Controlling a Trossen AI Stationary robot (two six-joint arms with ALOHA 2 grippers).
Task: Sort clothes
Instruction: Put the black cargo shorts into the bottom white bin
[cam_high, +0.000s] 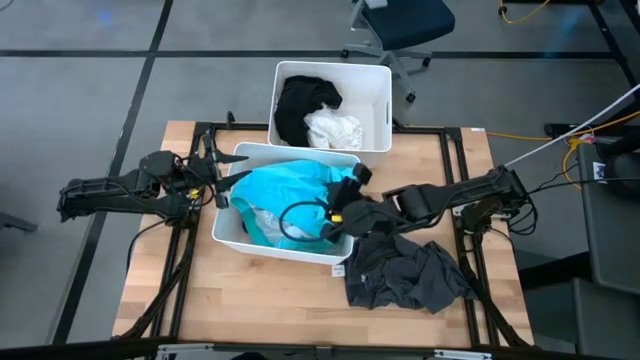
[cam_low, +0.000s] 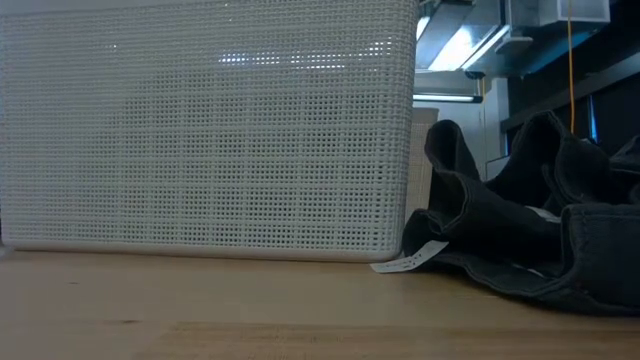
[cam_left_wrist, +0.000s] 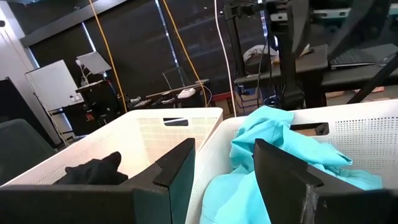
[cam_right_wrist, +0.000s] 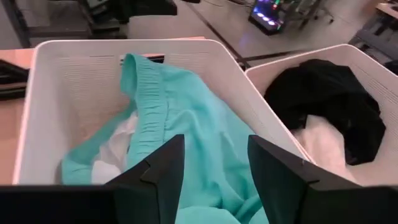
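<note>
Two white bins stand on the wooden table. The near bin (cam_high: 240, 232) holds a teal garment (cam_high: 285, 190) lying over a white one (cam_right_wrist: 118, 140). The far bin (cam_high: 375, 100) holds a black garment (cam_high: 303, 105) and a white garment (cam_high: 333, 130). A dark grey garment (cam_high: 405, 272) lies crumpled on the table to the right of the near bin, with a white label (cam_low: 410, 262) at its edge. My right gripper (cam_right_wrist: 211, 165) hangs open above the teal garment at the near bin's right side, holding nothing. My left gripper (cam_left_wrist: 224, 171) waits open and level at the near bin's left rim.
The near bin's mesh wall (cam_low: 200, 130) fills most of the low view. Bare wood (cam_high: 250, 300) shows along the table's near edge, left of the grey garment. An office chair (cam_high: 400, 25) stands on the floor beyond the far edge.
</note>
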